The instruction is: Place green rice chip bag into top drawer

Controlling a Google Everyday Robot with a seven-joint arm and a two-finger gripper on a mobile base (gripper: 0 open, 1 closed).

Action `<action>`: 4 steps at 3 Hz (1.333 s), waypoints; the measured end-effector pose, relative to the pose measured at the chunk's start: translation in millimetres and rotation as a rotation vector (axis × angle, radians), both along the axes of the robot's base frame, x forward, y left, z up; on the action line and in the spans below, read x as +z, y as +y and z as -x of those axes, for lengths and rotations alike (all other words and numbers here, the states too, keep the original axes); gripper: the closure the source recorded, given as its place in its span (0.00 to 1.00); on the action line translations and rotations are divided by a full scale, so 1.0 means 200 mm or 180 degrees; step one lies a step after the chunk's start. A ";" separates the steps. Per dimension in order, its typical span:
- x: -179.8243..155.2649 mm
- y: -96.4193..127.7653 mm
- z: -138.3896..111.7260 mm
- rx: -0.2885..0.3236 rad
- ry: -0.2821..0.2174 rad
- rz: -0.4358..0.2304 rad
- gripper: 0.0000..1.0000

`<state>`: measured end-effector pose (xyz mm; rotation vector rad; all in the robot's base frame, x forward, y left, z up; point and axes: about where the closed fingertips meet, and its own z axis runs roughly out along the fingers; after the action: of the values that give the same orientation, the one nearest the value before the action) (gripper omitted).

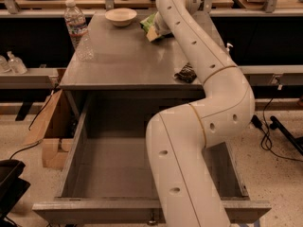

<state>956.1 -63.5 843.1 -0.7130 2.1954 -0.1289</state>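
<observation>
The green rice chip bag [149, 24] lies crumpled at the far end of the grey table [123, 65], just right of a white bowl. My gripper [160, 28] is at the bag's right side, mostly hidden behind my own white arm [203, 108]. The arm stretches from the lower front, over the drawer, to the back of the table. The top drawer [94, 211] is pulled fully open below the table's front edge. Its grey inside holds nothing that I can see.
A white bowl [121, 16] and a clear water bottle [75, 25] stand at the back left of the table. A small black packet [186, 73] lies near the front right edge. A cardboard box [47, 126] is on the floor at the left; cables [279, 126] at the right.
</observation>
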 end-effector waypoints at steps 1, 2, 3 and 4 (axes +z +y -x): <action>0.00 0.00 0.00 0.0000 0.0000 0.0000 0.61; 0.00 0.00 0.00 0.0000 0.0000 0.0000 0.38; 0.00 0.00 0.00 0.0000 0.0000 0.0000 0.15; 0.00 0.00 0.00 0.0000 0.0001 0.0000 0.00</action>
<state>956.1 -63.5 843.1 -0.7131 2.1956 -0.1288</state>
